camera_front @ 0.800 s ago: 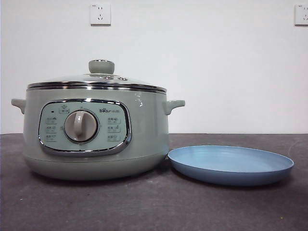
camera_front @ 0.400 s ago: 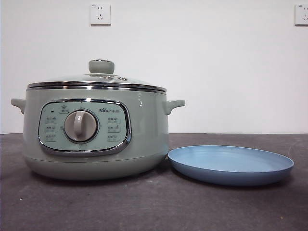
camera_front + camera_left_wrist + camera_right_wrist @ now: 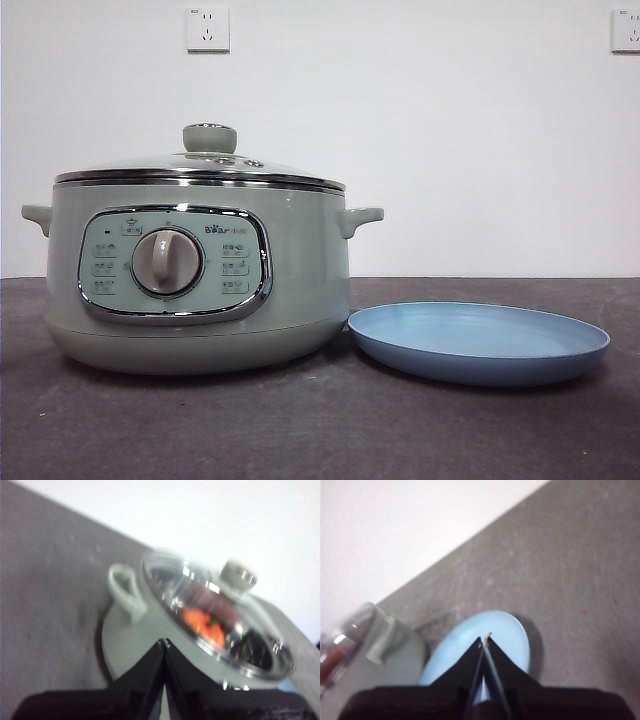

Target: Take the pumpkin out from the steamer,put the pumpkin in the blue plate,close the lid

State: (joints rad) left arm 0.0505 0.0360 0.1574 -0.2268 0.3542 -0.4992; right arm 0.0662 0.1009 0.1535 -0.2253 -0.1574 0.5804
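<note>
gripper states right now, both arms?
Left gripper: closed, holding nothing, near the steamer.
Right gripper: closed, holding nothing, above the blue plate.

A dark grey table [image 3: 300,430] with a faintly mottled surface runs across the foreground. Behind it rises a plain white wall [image 3: 460,150]. Two white power sockets are mounted high on it, one socket [image 3: 208,29] towards the left and another socket [image 3: 626,30] cut by the right edge.
</note>
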